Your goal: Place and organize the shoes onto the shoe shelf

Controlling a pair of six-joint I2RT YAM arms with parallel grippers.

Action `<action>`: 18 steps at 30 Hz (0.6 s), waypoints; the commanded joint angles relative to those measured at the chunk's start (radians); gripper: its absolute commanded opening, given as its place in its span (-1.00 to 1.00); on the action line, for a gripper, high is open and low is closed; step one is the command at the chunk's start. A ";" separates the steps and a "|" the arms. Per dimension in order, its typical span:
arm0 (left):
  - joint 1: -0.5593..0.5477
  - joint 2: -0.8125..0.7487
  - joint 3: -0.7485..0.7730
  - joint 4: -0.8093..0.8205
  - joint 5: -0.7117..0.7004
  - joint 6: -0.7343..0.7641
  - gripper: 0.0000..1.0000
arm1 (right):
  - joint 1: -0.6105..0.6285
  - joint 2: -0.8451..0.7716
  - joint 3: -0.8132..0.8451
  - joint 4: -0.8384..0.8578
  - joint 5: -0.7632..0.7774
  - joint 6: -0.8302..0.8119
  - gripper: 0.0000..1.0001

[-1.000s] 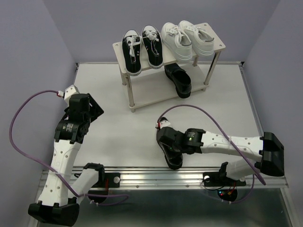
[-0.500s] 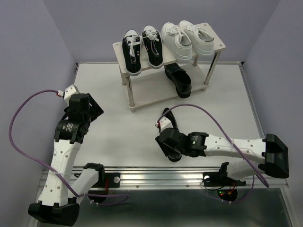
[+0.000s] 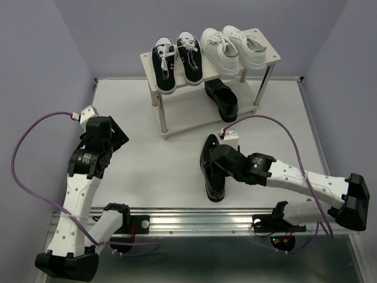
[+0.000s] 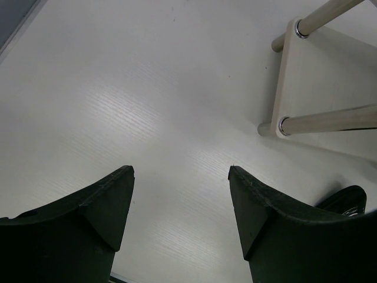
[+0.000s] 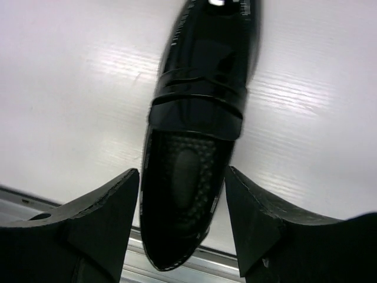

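A glossy black loafer [image 3: 213, 190] [image 5: 197, 118] lies on the table, its heel end close to the front rail. My right gripper [image 3: 218, 170] [image 5: 181, 171] stands open over it, one finger on each side of the heel opening and not pressing it. The second loafer [image 3: 221, 100] sits on the lower board of the shoe shelf [image 3: 177, 115]. On the top board are two black canvas sneakers [image 3: 177, 62] and two white sneakers [image 3: 232, 48]. My left gripper [image 3: 111, 134] [image 4: 179, 171] is open and empty over bare table at the left.
A metal rail [image 3: 177, 219] runs along the table's front edge, just behind the loafer's heel. The shelf's near left legs [image 4: 321, 121] show in the left wrist view. Purple cables loop from both arms. Walls close in the left and right sides.
My right gripper has opened and let go of the loafer, which now rests on the table. The right arm has swung back toward the shelf along the shoe. The left arm has not moved.
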 commanded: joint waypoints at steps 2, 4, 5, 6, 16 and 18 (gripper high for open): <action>-0.003 -0.005 0.035 0.014 -0.008 0.012 0.52 | -0.083 -0.095 -0.013 -0.152 0.013 0.238 0.29; -0.003 -0.008 0.029 0.020 -0.005 0.010 0.53 | -0.092 -0.113 -0.053 -0.150 -0.022 0.297 0.29; -0.003 -0.009 0.024 0.022 0.000 0.009 0.53 | -0.092 -0.121 -0.068 -0.147 -0.054 0.314 0.29; -0.001 -0.009 0.021 0.023 0.000 0.007 0.53 | -0.092 -0.123 -0.103 -0.137 -0.074 0.327 0.29; -0.003 -0.011 0.003 0.031 0.004 0.001 0.53 | -0.092 -0.060 -0.232 0.026 -0.260 0.402 -0.48; -0.003 -0.014 0.000 0.031 0.003 0.001 0.53 | -0.092 -0.060 -0.203 0.005 -0.232 0.382 -0.76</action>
